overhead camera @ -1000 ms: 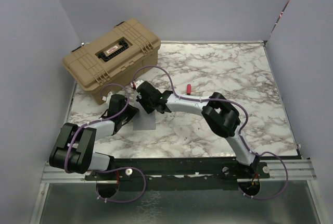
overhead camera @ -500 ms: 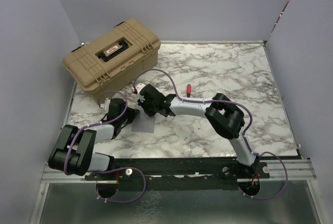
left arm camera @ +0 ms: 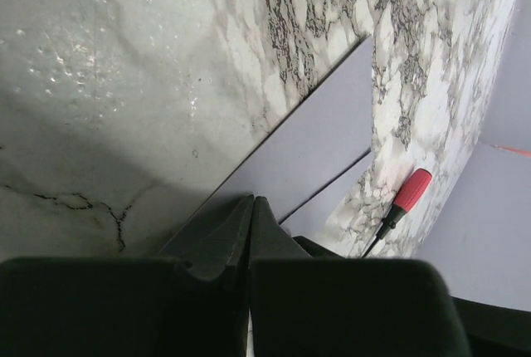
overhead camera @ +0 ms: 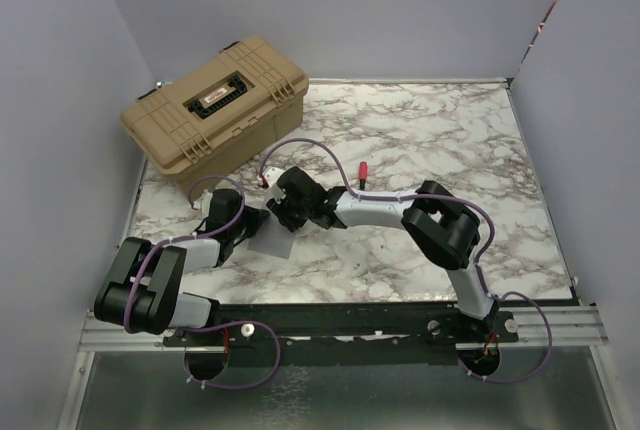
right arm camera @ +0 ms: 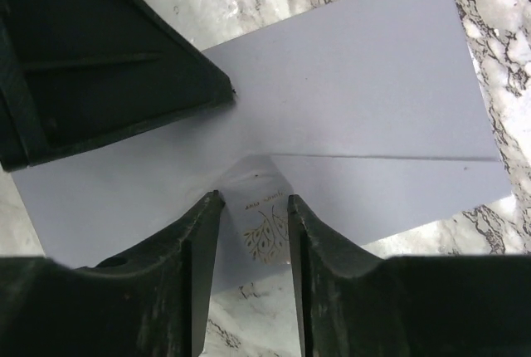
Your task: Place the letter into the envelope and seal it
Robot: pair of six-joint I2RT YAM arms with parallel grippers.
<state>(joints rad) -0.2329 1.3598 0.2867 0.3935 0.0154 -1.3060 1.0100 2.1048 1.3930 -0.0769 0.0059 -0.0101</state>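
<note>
The pale grey envelope (overhead camera: 272, 242) lies flat on the marble table between the two arms. It also shows in the right wrist view (right arm camera: 357, 83) and the left wrist view (left arm camera: 323, 141). Its flap is folded down to a point, with a clear sticker (right arm camera: 267, 228) printed with gold leaves at the tip. My right gripper (right arm camera: 253, 199) is open, its jaws on either side of that sticker (overhead camera: 285, 218). My left gripper (left arm camera: 251, 201) is shut, its tips resting on the envelope's left part (overhead camera: 255, 222). The tan letter is not in view.
A big tan hard case (overhead camera: 215, 110) stands at the back left. A red-handled screwdriver (overhead camera: 363, 171) lies just behind the right arm, and also shows in the left wrist view (left arm camera: 411, 195). Grey walls close in the table on three sides.
My right gripper has moved nearer and a little right, coming over the envelope's flap tip. The left gripper has stayed on the envelope with little movement.
</note>
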